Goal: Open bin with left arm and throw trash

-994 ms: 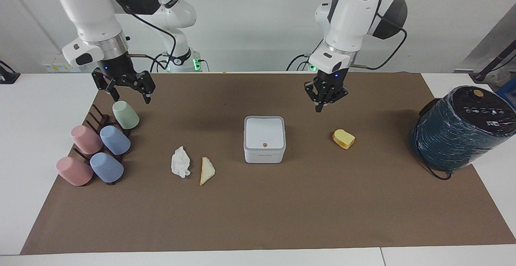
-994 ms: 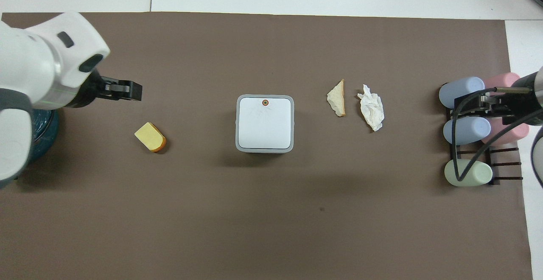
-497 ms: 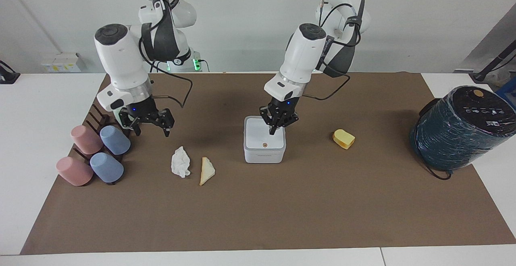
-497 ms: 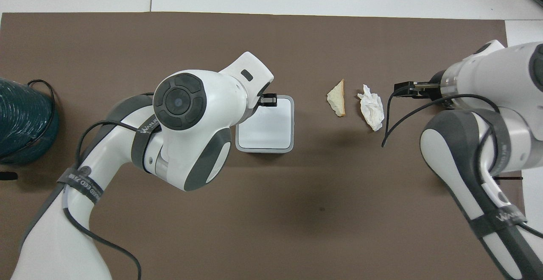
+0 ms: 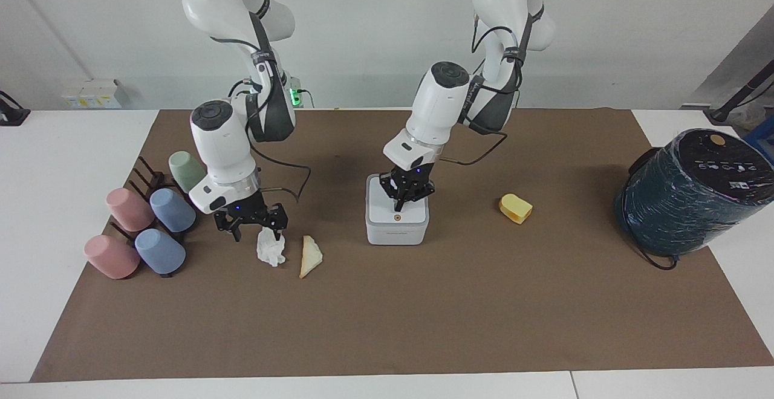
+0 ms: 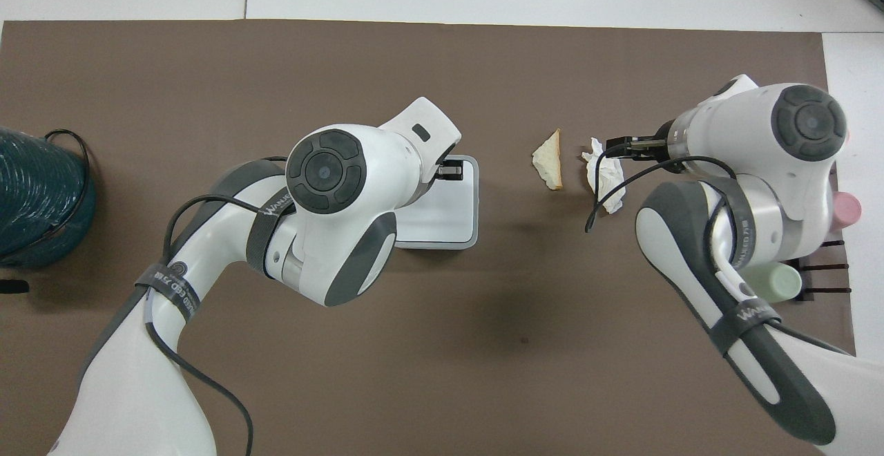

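Observation:
The white bin (image 5: 396, 233) stands mid-table with its lid down; it also shows in the overhead view (image 6: 449, 224). My left gripper (image 5: 403, 204) is shut, its tips down on the lid beside the orange dot (image 5: 397, 218); from overhead this gripper (image 6: 452, 168) covers the dot. My right gripper (image 5: 257, 234) is open and low, its fingers still above the crumpled paper wad (image 5: 270, 253); both show from overhead, the gripper (image 6: 618, 148) over the wad (image 6: 608, 183). The bread wedge (image 5: 311, 256) lies beside the wad. The yellow chunk (image 5: 516, 208) lies toward the left arm's end.
A big teal wrapped cylinder (image 5: 689, 190) stands at the left arm's end of the brown mat. A dark rack with several pastel cups (image 5: 159, 251) sits at the right arm's end, close to the right arm. The yellow chunk is hidden under the left arm from overhead.
The left gripper came from above the mat down onto the bin lid. The right gripper moved from over the cups and lowered toward the paper wad.

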`<state>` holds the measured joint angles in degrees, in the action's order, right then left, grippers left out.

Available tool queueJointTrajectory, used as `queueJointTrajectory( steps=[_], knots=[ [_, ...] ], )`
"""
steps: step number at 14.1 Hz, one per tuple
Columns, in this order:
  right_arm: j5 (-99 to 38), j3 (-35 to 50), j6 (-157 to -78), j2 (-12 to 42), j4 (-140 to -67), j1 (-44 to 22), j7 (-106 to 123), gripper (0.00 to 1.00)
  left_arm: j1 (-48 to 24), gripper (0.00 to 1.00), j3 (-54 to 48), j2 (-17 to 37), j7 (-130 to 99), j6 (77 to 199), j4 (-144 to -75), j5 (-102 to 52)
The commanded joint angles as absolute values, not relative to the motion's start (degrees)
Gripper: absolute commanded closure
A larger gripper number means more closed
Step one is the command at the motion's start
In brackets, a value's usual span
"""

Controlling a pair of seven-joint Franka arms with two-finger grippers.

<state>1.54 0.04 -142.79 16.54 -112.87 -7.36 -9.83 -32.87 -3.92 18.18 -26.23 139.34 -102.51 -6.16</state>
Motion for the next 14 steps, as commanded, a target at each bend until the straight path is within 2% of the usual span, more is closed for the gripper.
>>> queueJointTrajectory(
  steps=[1,4,7,9,10,11,12,13,14],
  knots=[
    [2.02,0.09,-144.67,16.44,-114.78,-7.03,-8.79,0.00,-34.80,1.00,-2.99,18.36,-26.19,145.00,-108.36,-6.94],
    [2.02,0.09,-145.19,16.17,-117.94,-7.03,-8.35,0.00,-34.02,1.00,-2.90,18.54,-25.84,141.97,-104.62,-6.86],
    [2.02,0.09,-150.01,16.87,-120.04,-7.03,-8.00,0.00,-29.81,1.00,-2.81,18.72,-25.49,126.53,-92.76,-6.59],
    [2.02,0.09,-154.58,17.23,-121.55,-7.03,-8.08,0.00,-26.38,1.00,-2.90,18.46,-24.97,118.60,-87.56,-6.42],
    [2.02,0.09,-154.69,17.31,-121.55,-7.03,-8.26,0.30,-24.98,1.00,-2.90,18.20,-24.26,116.74,-86.58,-6.42],
    [2.02,0.09,-154.86,17.31,-121.55,-7.03,-8.26,0.83,-23.31,0.99,-2.81,18.11,-23.65,115.94,-86.40,-6.33],
    [2.02,0.09,-154.78,17.31,-121.55,-7.03,-8.44,1.00,-22.16,0.96,-2.73,17.93,-22.60,116.10,-86.48,-6.24],
    [2.02,0.09,-154.78,17.31,-121.55,-7.03,-8.52,1.00,-20.76,0.89,-2.64,17.84,-20.50,116.02,-86.92,-6.41],
    [2.02,0.09,-154.78,17.31,-121.55,-7.12,-8.61,1.00,-18.74,0.75,-2.55,17.67,-18.83,115.84,-87.71,-6.33]
  ],
)
